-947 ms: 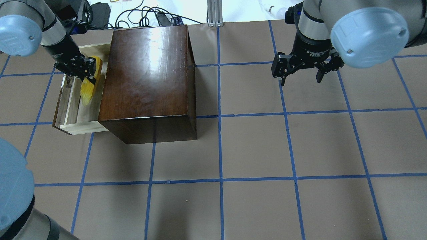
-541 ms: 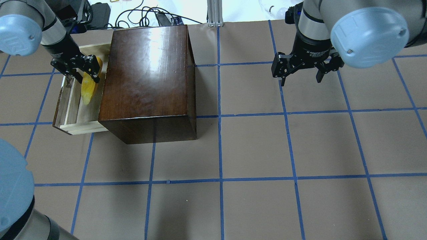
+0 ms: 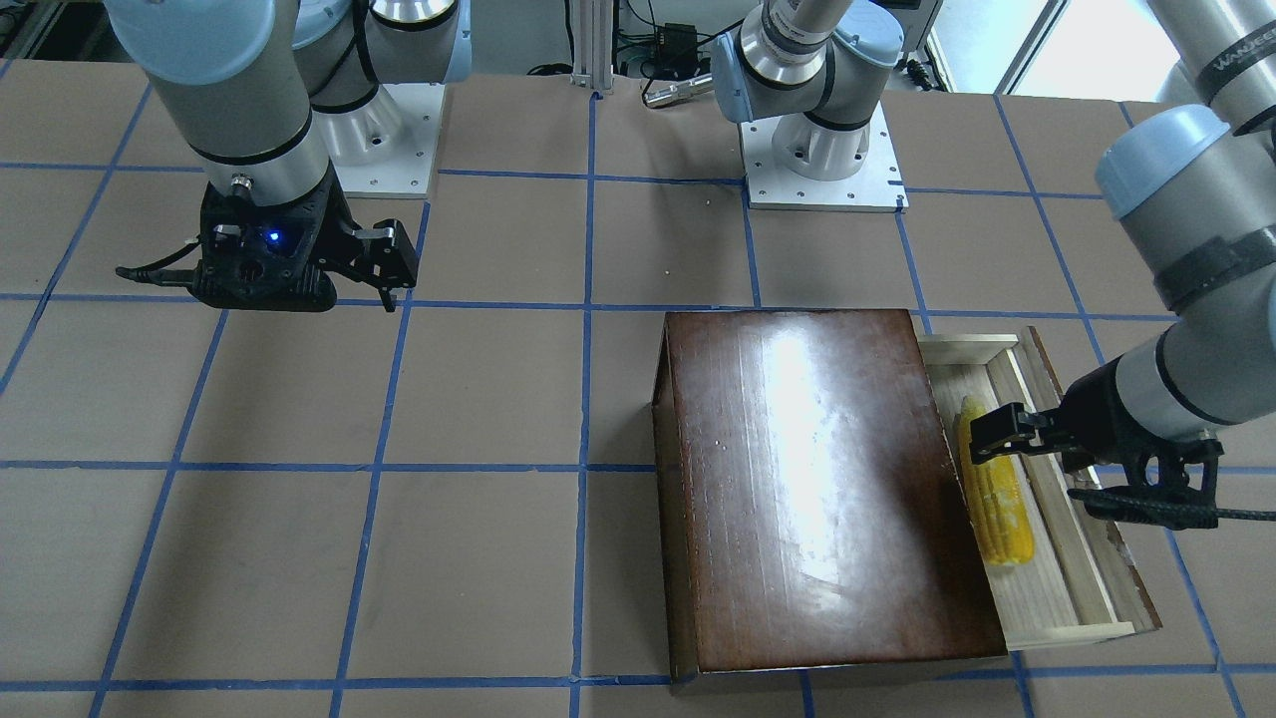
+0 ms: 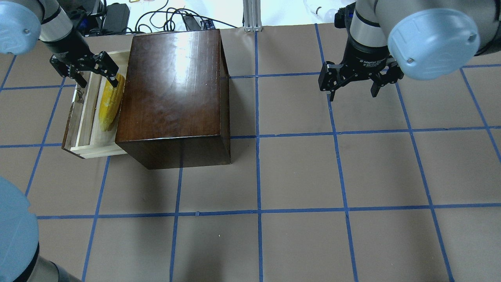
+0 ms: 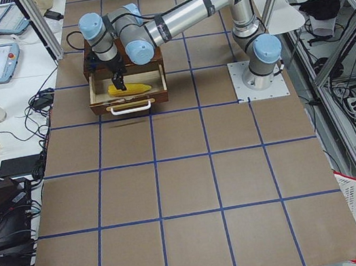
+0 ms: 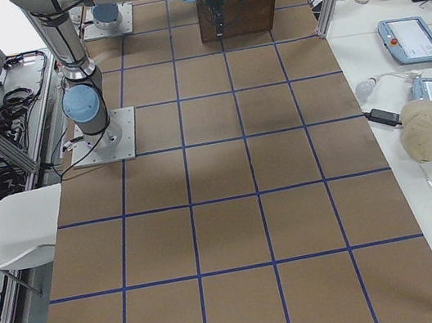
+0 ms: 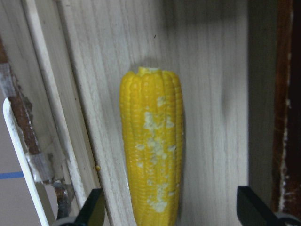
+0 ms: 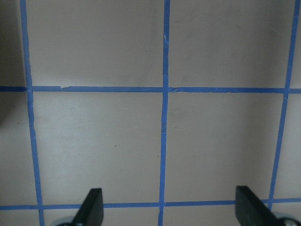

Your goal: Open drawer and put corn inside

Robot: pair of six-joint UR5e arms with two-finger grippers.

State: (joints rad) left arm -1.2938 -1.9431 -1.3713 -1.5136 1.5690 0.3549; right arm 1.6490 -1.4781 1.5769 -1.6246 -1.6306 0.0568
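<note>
The yellow corn [image 4: 109,103] lies flat in the open pale-wood drawer [image 4: 94,150], which is pulled out of the dark-brown box [image 4: 172,86] on its left side. The corn rests clear of the box wall. It also shows in the front view [image 3: 997,499] and in the left wrist view [image 7: 153,155], on the drawer floor [image 7: 211,117]. My left gripper [image 4: 98,83] is open and empty, hovering over the corn's far end. My right gripper [image 4: 353,94] is open and empty above bare table, far to the right.
The drawer's dark chipped front panel [image 3: 1097,499] has a white handle [image 7: 19,155]. Cables and an aluminium post [image 4: 252,15] lie beyond the table's far edge. Brown table with a blue tape grid [image 4: 258,211] spreads around the box.
My left gripper has opened and let go of the corn, then risen a little. The corn has dropped flat into the drawer beside the box. The right arm has not moved.
</note>
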